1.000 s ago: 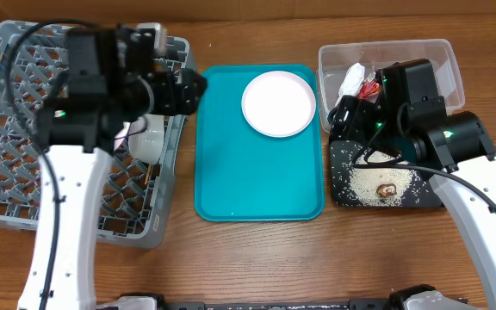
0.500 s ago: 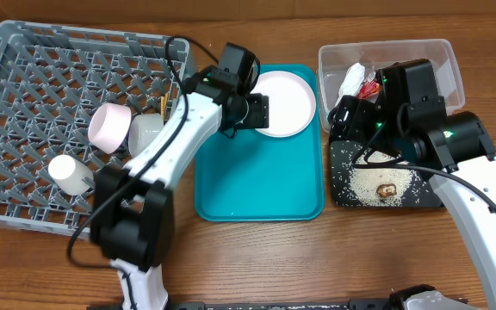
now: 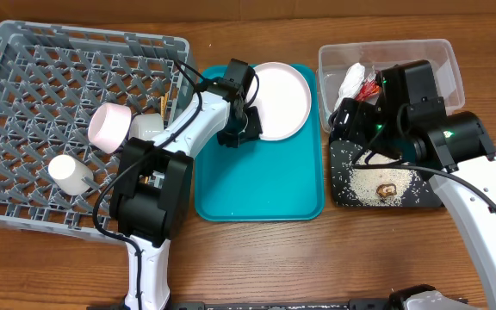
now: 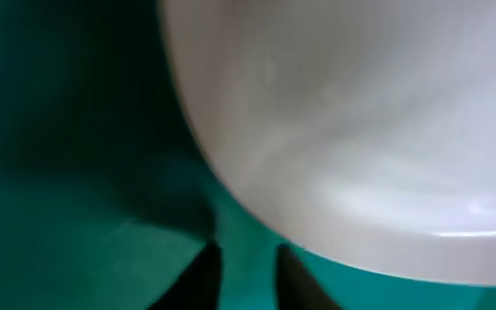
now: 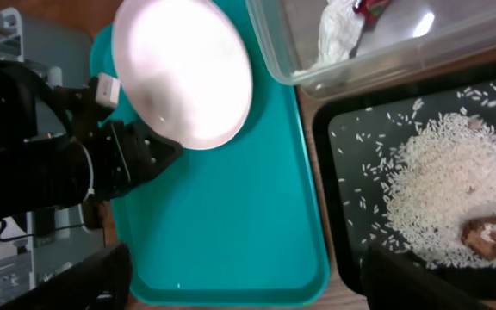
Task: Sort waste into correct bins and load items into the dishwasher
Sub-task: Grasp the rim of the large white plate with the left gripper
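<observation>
Left gripper, narrowly parted and empty, noses the plate at its rim; next, pinch and carry it to the rack. Right gripper gapes empty.

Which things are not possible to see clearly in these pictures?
1. Left wrist: too close, blurred; whether the left gripper touches the white plate is unclear.
2. Overhead: the right arm covers the right gripper and a corner of the black tray.
3. Right wrist: top edge cuts off the red wrapper.
</observation>
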Available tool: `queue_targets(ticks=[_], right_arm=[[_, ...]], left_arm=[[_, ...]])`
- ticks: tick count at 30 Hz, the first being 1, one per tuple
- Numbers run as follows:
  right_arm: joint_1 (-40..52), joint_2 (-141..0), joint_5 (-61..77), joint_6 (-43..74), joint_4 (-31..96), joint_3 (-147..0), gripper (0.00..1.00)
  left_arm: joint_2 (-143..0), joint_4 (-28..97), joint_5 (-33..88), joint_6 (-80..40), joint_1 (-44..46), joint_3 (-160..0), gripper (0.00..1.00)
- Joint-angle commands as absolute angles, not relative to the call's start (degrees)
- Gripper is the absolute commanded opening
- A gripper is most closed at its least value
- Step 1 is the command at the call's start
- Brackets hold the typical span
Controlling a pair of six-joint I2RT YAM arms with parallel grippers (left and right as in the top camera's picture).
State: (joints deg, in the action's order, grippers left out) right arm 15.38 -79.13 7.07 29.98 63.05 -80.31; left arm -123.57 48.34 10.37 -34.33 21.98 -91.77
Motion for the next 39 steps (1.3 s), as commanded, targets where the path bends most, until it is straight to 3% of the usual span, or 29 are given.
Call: queue_targets(ticks=[1, 3, 13, 15, 16, 17, 28, 39], right_arm=[[15.2, -78.5, 6.5, 30.0, 63.1, -81.4, 0.86], [15.2, -78.6, 6.5, 30.0, 63.0, -81.4, 0.86], [15.2, -78.6, 6.5, 30.0, 62.0, -81.4, 0.86], [15.2, -78.6, 6.5, 30.0, 62.0, -81.4, 0.86], [15.2, -78.5, 6.5, 30.0, 62.0, -81.4, 0.86], [15.2, -78.5, 6.5, 30.0, 62.1, -81.4, 0.86], [15.2, -78.6, 6.5, 30.0, 62.1, -81.4, 0.86], [15.3, -78.6, 6.5, 30.0, 62.1, -81.4, 0.85]], left_arm=[[-124.7, 51.8, 9.9, -32.7, 20.4, -93.8, 0.09], [-124.7, 54.5, 9.8, -30.7, 20.0, -96.0, 0.04], [-124.7, 66.0, 4.0, -25.5, 20.0, -110.6, 0.05], [-124.7, 65.3, 4.1, -26.2, 20.0, -111.0, 0.4], [-124.7, 65.0, 4.0, -27.0, 19.9, -110.9, 0.51], [-124.8, 64.6, 4.0, -27.5, 19.8, -110.7, 0.53], [-125.4, 53.8, 4.1, -30.3, 20.1, -99.5, 0.5], [-125.4, 47.1, 4.0, -30.0, 20.1, -92.7, 0.34]])
